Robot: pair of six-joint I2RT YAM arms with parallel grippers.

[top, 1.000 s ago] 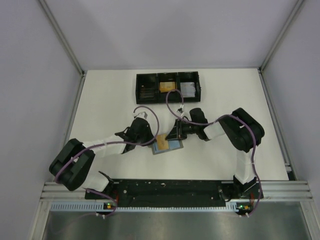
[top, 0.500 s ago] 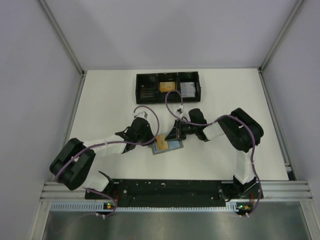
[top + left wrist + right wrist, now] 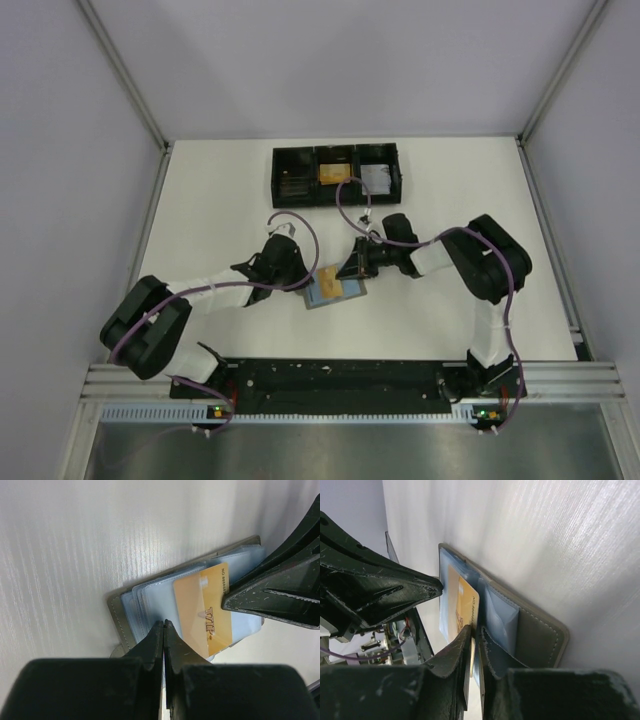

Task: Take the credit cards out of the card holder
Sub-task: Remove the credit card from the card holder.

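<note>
The grey card holder [image 3: 318,301] lies open on the table, light blue sleeves up. A gold credit card [image 3: 331,284] marked VIP sticks partly out of a sleeve. My left gripper [image 3: 303,281] is shut with its tips on the sleeves' edge [image 3: 164,625], beside the card [image 3: 200,610]; the holder's grey rim [image 3: 116,611] shows behind. My right gripper [image 3: 348,272] is shut on the card's edge [image 3: 474,630]. In the right wrist view the card [image 3: 462,600] stands between the fingers, and the holder's grey cover [image 3: 540,635] lies to the right.
A black three-compartment tray [image 3: 284,160] stands at the back of the table, with a gold card [image 3: 331,172] in its middle compartment and a silvery one [image 3: 375,178] in its right one. White walls enclose the table on three sides.
My right gripper has shifted slightly right and away, drawing the gold card a little further out of the sleeve. The left gripper has stayed put on the holder.
</note>
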